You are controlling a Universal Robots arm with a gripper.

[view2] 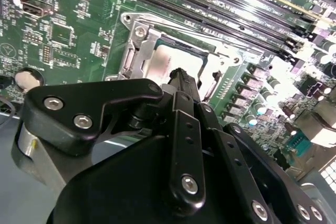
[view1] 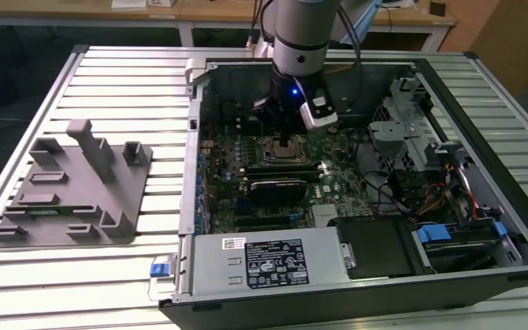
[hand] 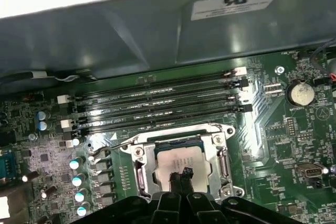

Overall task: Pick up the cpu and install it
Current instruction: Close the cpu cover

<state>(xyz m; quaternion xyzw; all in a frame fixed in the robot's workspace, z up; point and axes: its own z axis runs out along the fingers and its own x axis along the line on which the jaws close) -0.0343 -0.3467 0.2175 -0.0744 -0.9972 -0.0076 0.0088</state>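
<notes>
The cpu [hand: 176,158] lies flat inside the motherboard socket [hand: 137,167], its shiny silver top showing within the metal frame; the second wrist view shows the same pale top of the cpu [view2: 169,59]. My gripper [hand: 181,174] stands right over it, its two black fingers pressed together and their tips at or just above the chip's top. I cannot tell whether they touch it. In the exterior view the gripper [view1: 285,141] reaches down into the open computer case, over the socket [view1: 284,152].
A grey plastic tray with upright posts [view1: 71,185] sits on the slatted table at the exterior view's left. Memory slots [hand: 157,108] run beside the socket. The case walls, the power supply [view1: 264,265], cables and a drive cage [view1: 447,234] crowd around the arm.
</notes>
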